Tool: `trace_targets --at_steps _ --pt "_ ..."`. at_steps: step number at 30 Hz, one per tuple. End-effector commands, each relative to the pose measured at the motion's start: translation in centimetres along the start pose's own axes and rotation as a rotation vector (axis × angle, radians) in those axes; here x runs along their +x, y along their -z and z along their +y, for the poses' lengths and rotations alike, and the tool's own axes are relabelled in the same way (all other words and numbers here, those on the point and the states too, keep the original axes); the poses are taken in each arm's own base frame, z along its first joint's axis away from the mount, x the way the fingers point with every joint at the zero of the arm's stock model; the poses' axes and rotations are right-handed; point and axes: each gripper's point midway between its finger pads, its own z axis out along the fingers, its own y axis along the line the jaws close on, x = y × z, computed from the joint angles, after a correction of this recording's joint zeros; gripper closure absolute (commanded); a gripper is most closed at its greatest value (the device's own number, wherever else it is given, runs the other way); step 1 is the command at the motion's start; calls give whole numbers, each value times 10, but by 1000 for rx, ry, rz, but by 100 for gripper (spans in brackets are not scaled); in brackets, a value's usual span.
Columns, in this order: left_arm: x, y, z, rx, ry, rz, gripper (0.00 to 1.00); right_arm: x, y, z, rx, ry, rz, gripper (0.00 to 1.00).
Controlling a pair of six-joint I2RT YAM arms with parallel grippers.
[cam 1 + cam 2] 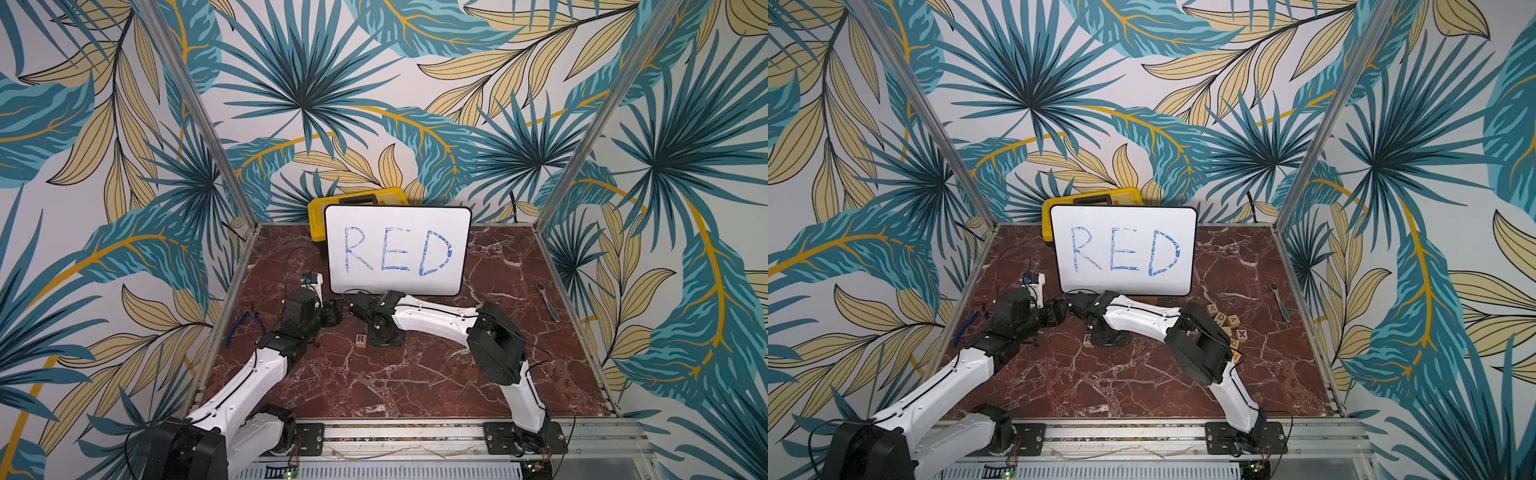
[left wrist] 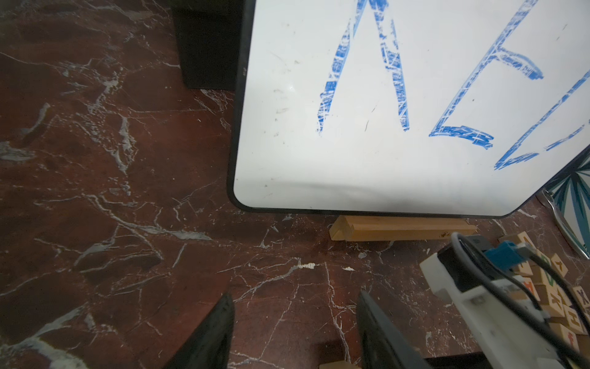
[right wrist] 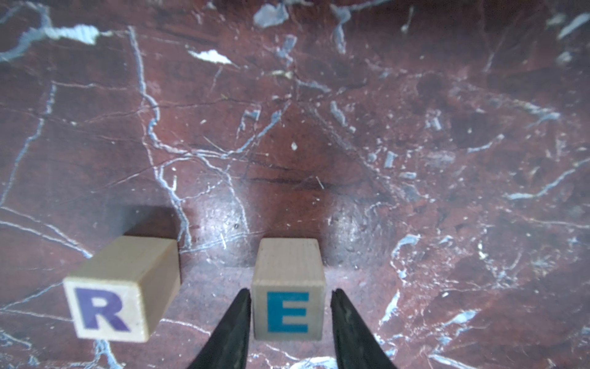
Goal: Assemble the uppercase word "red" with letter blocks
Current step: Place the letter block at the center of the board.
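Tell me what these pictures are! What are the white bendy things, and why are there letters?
The white bendy things are two robot arms, a left arm and a right arm, at a marble-look table. Two pictures look down from above; the other two come from cameras on the arms' wrists. A whiteboard says RED, the word to copy. In the right wrist view, the R block and E block sit side by side, apart. The right gripper has a finger each side of the E, with a slim gap, so not squeezing. The left gripper is open and empty. Spare letter blocks lie in a pile.
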Motion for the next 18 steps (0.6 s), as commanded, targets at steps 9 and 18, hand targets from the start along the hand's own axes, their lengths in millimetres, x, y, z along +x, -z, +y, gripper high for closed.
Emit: trace_targets --at_steps 9,18 --pt "4 2 2 7 -5 -2 38 -9 25 -12 6 11 -58 56" --pt "4 3 2 4 -6 -5 38 -9 35 -10 -27 5 -64 56"
